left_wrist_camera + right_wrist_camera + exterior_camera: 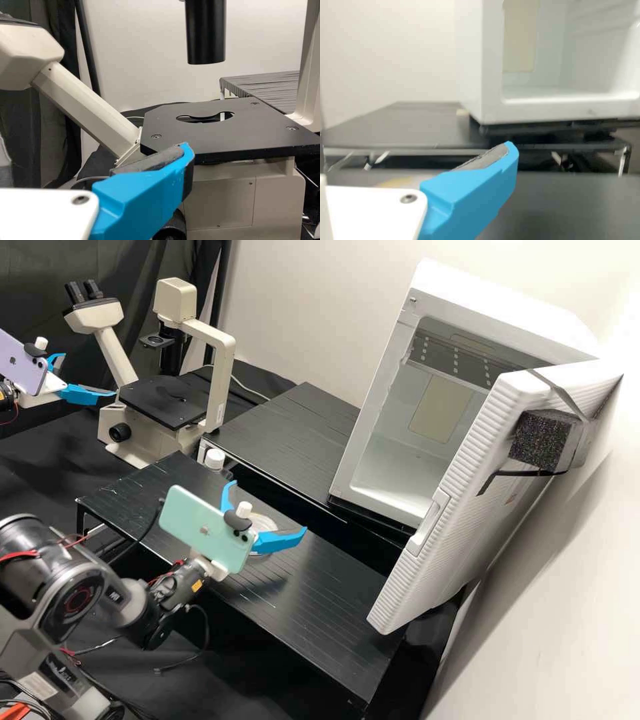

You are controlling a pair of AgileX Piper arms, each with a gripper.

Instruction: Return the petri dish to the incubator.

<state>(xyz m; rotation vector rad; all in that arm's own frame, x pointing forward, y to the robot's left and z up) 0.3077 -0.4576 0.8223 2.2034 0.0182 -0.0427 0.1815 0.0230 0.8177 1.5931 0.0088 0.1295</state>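
The right pincer (269,505) was spread wide above the black tabletop (320,603), with nothing gripped. What was probably the petri dish (265,521) lay just beneath it, partly hidden, outside the open-doored incubator (500,317). The left pincer (89,375), also empty and wide apart, was beside the microscope (223,383).

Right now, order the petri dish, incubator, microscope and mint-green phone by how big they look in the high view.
1. Incubator
2. Microscope
3. Mint-green phone
4. Petri dish, partly hidden by the right gripper
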